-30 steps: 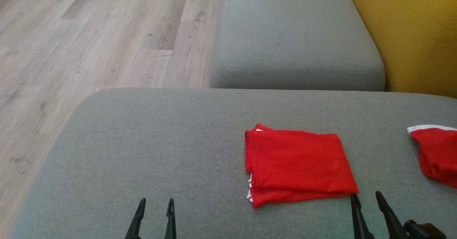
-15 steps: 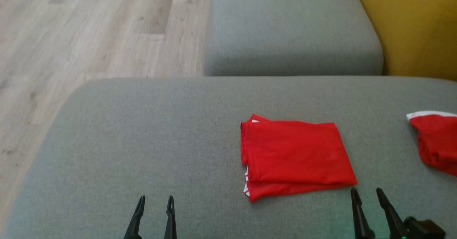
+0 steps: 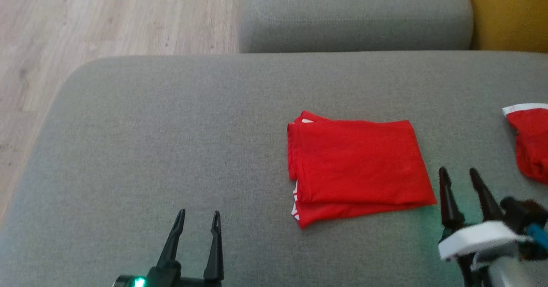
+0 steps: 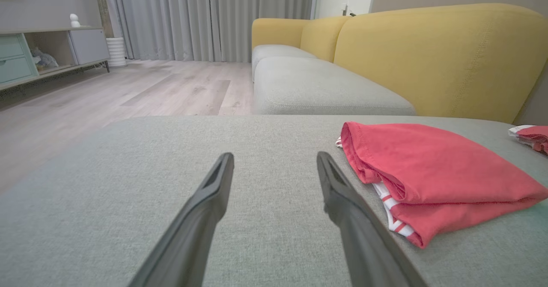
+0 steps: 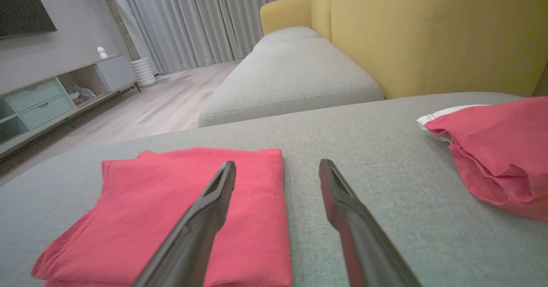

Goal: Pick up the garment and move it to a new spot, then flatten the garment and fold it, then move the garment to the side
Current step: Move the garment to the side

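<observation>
A folded red garment (image 3: pixel 357 165) with white striped trim lies flat on the grey cushion (image 3: pixel 171 141), right of centre. My left gripper (image 3: pixel 198 215) hovers open near the front edge, well left of the garment (image 4: pixel 428 171). Open too, my right gripper (image 3: pixel 459 172) stands just right of the fold's right edge; in the right wrist view its left finger (image 5: pixel 205 210) overlaps the garment (image 5: pixel 150 201). Nothing sits between either pair of fingers.
A second red garment (image 3: pixel 531 143) with a white band lies crumpled at the cushion's right edge (image 5: pixel 501 150). Beyond are another grey seat cushion (image 3: pixel 351 13), a yellow sofa back (image 4: pixel 436 55) and wooden floor (image 3: pixel 85 17) on the left.
The head camera has tilted down, so the whole scene sits higher. My right gripper has come forward alongside the garment's right edge. The left gripper has advanced a little. The garment lies unmoved.
</observation>
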{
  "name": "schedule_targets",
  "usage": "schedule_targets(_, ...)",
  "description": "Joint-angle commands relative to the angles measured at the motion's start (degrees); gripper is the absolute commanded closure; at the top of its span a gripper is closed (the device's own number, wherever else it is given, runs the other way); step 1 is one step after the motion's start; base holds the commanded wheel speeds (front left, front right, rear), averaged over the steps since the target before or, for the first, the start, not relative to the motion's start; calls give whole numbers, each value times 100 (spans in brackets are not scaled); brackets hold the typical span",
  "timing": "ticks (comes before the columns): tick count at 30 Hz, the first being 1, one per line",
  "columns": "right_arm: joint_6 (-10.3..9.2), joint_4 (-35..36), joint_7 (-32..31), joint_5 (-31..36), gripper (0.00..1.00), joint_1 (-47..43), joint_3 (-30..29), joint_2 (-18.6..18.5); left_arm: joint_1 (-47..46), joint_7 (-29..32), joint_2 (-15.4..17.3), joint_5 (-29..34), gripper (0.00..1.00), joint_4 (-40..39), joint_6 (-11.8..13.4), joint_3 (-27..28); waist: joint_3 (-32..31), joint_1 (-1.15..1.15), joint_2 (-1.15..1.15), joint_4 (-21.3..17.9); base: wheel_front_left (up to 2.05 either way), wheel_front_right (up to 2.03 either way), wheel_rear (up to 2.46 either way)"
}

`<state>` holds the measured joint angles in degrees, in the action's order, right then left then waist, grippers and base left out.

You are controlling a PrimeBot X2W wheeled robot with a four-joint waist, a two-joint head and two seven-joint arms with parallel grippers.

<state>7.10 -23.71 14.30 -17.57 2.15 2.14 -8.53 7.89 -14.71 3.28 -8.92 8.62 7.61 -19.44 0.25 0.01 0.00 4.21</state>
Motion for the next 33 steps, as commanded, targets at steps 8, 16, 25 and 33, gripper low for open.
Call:
schedule_targets(8,39,-511,-799,-241,0,1114,157,-453,-566,-29,-40,81,0,-343,87,-21,534,-1,0,52,0,0,0)
schedule_targets(16,39,-930,-1611,-487,0,1630,412,-562,-833,-29,-40,32,0,-339,140,-144,945,-1,0,81,0,0,0)
schedule_targets(25,39,-1438,-1715,-948,100,1821,1011,-470,-958,-29,-40,1,0,-286,180,-168,980,-1,0,88,0,0,0)
schedule_targets(33,39,-1284,-1371,-822,100,2100,948,-1046,-895,-29,-40,15,0,-323,169,-65,1044,-1,0,-353,0,0,0)
